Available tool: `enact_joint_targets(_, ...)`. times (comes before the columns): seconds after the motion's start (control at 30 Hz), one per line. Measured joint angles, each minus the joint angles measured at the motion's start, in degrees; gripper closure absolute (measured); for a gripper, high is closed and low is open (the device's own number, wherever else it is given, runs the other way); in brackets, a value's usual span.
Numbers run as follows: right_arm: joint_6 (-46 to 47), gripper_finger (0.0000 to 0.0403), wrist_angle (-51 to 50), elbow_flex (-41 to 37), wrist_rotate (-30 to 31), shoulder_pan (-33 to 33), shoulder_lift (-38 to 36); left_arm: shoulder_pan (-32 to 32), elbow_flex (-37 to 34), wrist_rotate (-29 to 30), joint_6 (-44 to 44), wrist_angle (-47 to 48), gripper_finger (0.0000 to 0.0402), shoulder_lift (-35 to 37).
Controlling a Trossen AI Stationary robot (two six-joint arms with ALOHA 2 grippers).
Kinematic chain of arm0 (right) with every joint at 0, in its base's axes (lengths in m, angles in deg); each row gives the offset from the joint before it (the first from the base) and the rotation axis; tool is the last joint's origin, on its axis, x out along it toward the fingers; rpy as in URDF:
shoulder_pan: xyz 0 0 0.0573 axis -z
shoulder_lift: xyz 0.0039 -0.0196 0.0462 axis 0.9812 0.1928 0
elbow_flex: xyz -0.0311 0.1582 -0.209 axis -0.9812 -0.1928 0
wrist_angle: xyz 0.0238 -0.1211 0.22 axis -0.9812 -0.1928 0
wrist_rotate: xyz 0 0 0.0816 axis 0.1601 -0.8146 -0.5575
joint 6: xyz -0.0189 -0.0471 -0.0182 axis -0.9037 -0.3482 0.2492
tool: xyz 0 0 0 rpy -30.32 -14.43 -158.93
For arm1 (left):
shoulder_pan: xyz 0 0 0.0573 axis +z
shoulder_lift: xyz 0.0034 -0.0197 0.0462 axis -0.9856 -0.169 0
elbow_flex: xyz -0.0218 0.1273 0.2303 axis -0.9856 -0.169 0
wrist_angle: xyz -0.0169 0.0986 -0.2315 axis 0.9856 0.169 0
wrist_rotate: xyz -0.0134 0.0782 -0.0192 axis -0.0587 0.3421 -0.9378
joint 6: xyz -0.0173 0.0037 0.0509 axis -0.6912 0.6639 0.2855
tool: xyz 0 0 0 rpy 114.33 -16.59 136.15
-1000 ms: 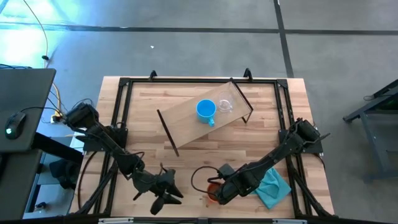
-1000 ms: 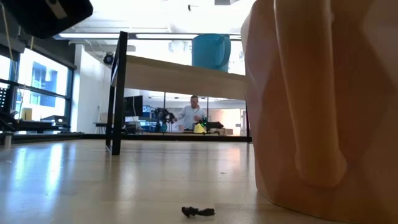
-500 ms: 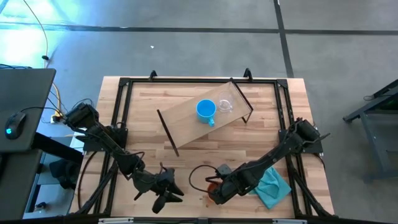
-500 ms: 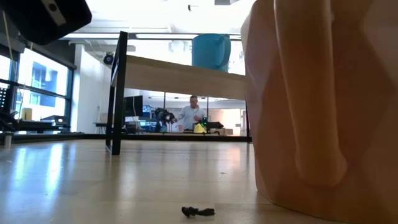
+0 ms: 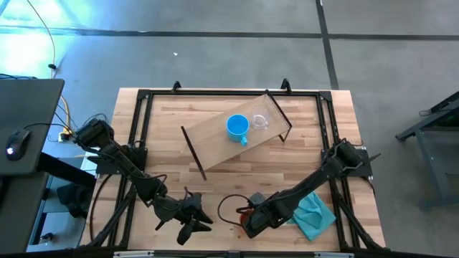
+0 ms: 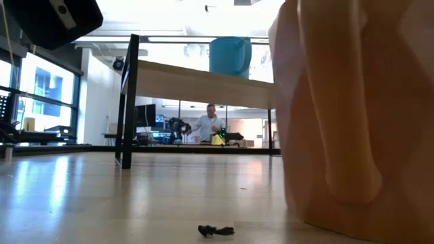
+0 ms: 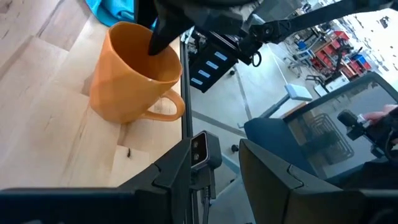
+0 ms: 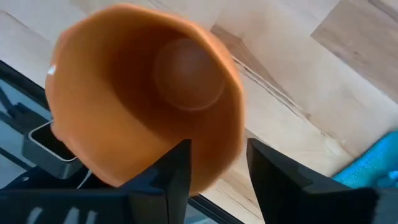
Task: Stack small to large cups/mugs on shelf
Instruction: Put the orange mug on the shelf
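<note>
Right gripper: we see the right gripper low at the table's near edge, over the orange-brown mug. In the right wrist view its two dark fingers straddle the mug's wall, one inside the rim and one outside, closing on but not yet pinching the orange-brown mug. The left wrist view shows a dark finger reaching down into the mug's mouth.

Orange-brown mug: we find it upright on the tabletop near the front edge, just beside the teal cloth. In the left wrist view its handle points toward the table edge. In the low view it fills the right side of the picture.

Left gripper: we see the left gripper near the front edge, to the left of the mug and apart from it. In its own wrist view the fingers stand spread, with nothing between them.

Shelf: the shelf lies at a slant across the middle of the table, well apart from the orange-brown mug.

Blue mug: we see the blue mug standing on the shelf board, and its body above the board in the low view.

Clear cup: the clear cup stands on the shelf just beside the blue mug, on its right.

Background: a person shows far off in the room behind the table.
</note>
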Motion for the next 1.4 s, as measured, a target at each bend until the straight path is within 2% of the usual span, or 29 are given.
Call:
enact_joint_targets(0.2,1.98,0.0285,0.07,0.0,1.79,0.86,0.14,0.0,0.0,0.0,0.0,0.0,0.0277,0.0)
enact_joint_targets(0.53,1.3,0.0378,1.19,0.0,3.94,2.7,0.14,0.0,-0.02,0.05,0.24,0.04,0.0277,0.0)
enact_joint_targets(0.63,-0.03,0.0395,1.09,0.0,3.93,3.39,0.11,0.0,-0.02,0.06,0.32,0.1,0.0277,0.0)
enact_joint_targets(1.23,-13.44,0.0395,-1.68,0.02,3.21,11.16,-0.02,0.0,-0.04,0.05,0.27,2.03,0.0277,0.0)
enact_joint_targets(1.4,-17.1,0.0395,-1.67,0.02,3.04,13.67,-0.02,0.0,-0.04,1.59,0.11,2.75,0.0277,0.0)
